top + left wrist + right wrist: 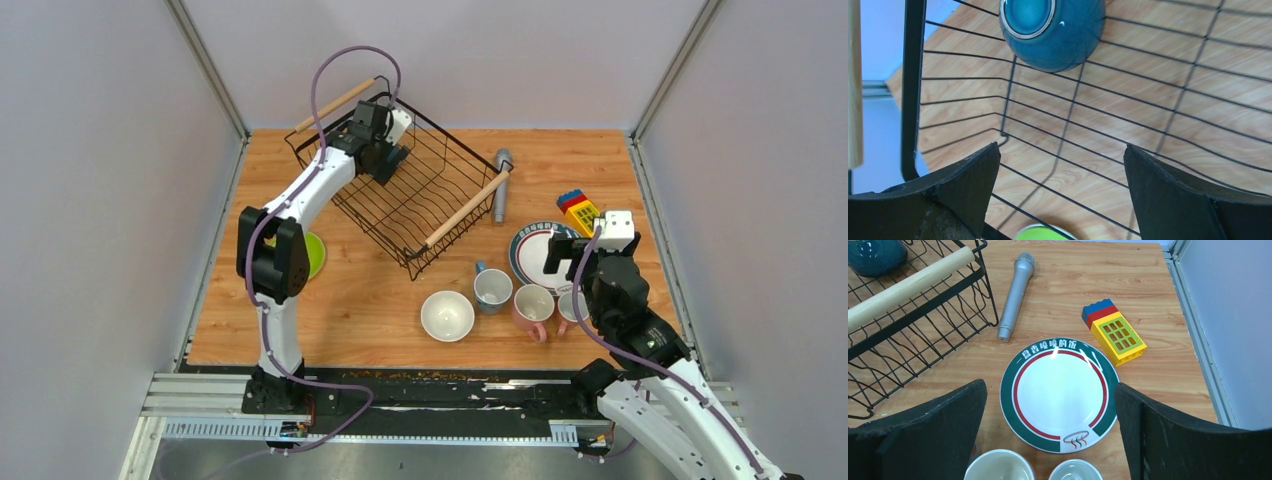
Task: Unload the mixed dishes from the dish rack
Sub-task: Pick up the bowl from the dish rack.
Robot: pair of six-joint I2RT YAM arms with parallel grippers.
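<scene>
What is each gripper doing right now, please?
Left gripper: open, empty, at the rack near the teal bowl.
Right gripper: open, empty, above the plate.

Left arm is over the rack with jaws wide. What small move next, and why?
Probably ease the left gripper forward toward the teal bowl. Its jaws stand open and empty; the bowl, the only dish visible in the dish rack, lies just ahead, base ring toward the camera, not yet between the fingers.
</scene>
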